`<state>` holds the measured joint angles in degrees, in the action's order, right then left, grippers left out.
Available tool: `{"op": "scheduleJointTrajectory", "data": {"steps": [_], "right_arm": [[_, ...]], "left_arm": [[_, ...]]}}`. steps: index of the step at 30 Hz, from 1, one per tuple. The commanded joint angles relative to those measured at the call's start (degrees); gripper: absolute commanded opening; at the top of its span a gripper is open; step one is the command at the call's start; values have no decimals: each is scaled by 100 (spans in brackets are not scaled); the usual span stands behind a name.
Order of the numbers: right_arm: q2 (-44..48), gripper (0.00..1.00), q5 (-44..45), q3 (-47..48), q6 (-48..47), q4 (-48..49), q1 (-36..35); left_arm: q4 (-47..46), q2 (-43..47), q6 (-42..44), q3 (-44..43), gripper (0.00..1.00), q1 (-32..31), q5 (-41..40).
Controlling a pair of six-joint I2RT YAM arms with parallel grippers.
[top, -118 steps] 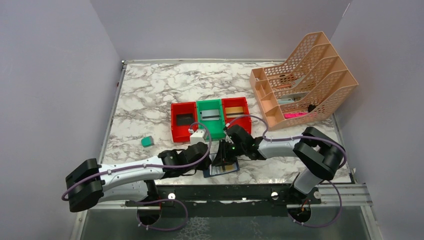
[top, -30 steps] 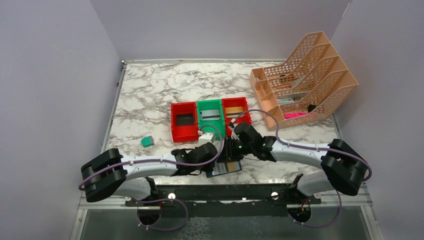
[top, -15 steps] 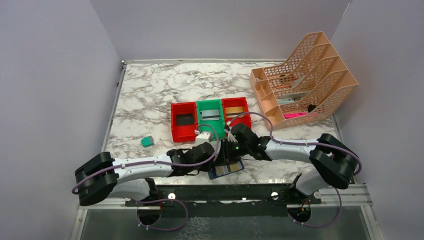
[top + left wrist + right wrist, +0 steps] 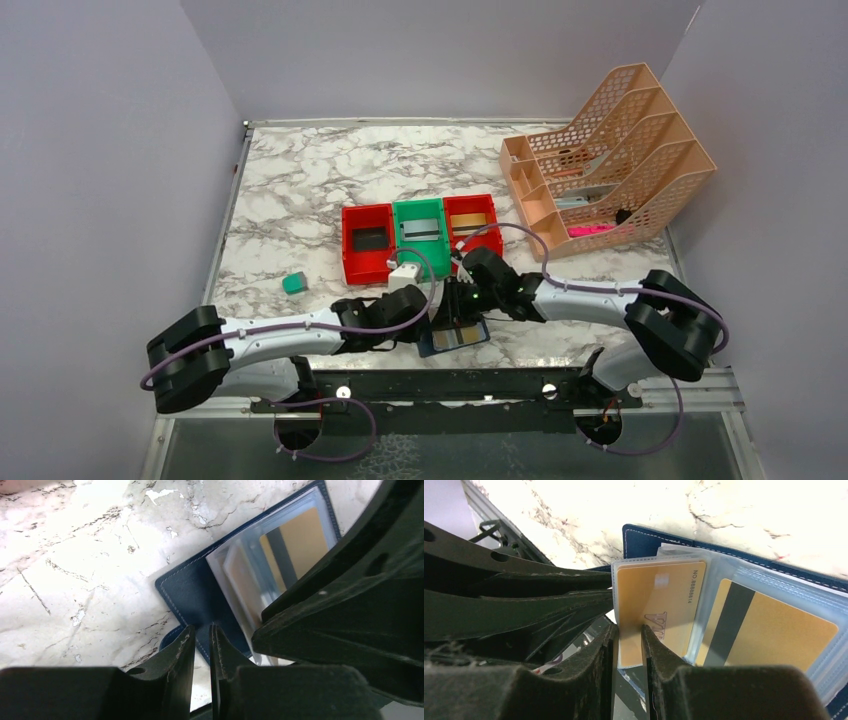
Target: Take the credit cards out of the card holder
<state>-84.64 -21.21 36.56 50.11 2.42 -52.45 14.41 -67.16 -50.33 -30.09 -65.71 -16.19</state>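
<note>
The navy card holder (image 4: 462, 338) lies open at the table's near edge, its clear pockets up. In the left wrist view my left gripper (image 4: 201, 632) is nearly shut beside the holder's navy cover edge (image 4: 190, 590). In the right wrist view my right gripper (image 4: 628, 632) is shut on the lower corner of a gold card (image 4: 659, 600) that sits in a clear pocket. A second gold card (image 4: 774, 635) with a dark stripe lies in the pocket beside it. From above, the left gripper (image 4: 428, 322) and right gripper (image 4: 456, 318) meet over the holder.
Behind the holder stand three small bins: a red bin (image 4: 367, 243) with a black card, a green bin (image 4: 420, 233) with a grey card and a red bin (image 4: 472, 225) with a tan card. A teal block (image 4: 293, 283) lies left. A peach file rack (image 4: 600, 160) stands back right.
Both grippers have moved a little to the right with the holder since the earliest frame. In the last second only the arms' elbows have shifted slightly.
</note>
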Motion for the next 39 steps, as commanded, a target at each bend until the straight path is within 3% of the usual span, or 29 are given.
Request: {"op": "scheduleJointTrajectory", "data": {"steps": [1,13,20,30,39], "right_arm": [[437,27,604,-36,53,-393,-29],[1050,26,1699,14,-275,-1438,50],[1061,36,1721,172,-578,-1676,50],[482,37,802,-478,-123,-291,199],[307,34,374,-1400,396,834,428]], "left_arm": [[-42,-174,54,-52,21,1,-95],[11,-1207,230,-361,20,-5,107],[69,-1203,105,-336,18,1,-12],[190,-814,72,-365,18,-4,-150],[245,39,-133,-454,38,-1,-502]]}}
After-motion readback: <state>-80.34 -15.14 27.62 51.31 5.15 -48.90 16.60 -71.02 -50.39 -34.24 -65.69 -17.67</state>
